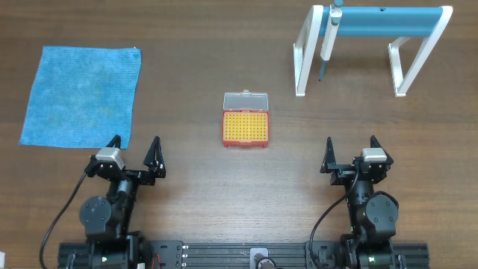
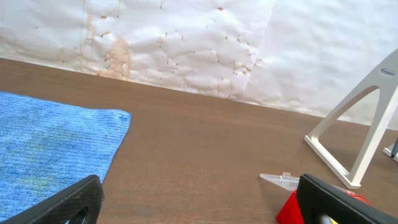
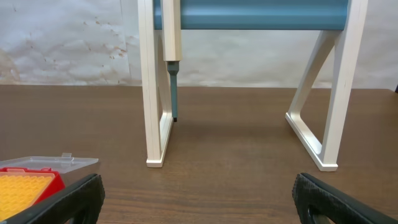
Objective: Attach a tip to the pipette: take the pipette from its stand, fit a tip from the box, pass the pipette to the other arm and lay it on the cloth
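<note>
The pipette (image 1: 328, 36) hangs upright at the left end of a white stand with a blue bar (image 1: 385, 22) at the back right; in the right wrist view the pipette (image 3: 172, 62) sits beside the stand's left leg (image 3: 149, 93). The red tip box (image 1: 245, 128) with yellow tips and an open clear lid rests mid-table. A blue cloth (image 1: 82, 97) lies at the back left. My left gripper (image 1: 134, 155) stands open near the front left. My right gripper (image 1: 351, 153) stands open near the front right. Both hold nothing.
The brown wooden table (image 1: 194, 67) stretches between the cloth, box and stand. A white papered wall (image 2: 205, 43) backs the table. Arm bases and cables sit along the front edge.
</note>
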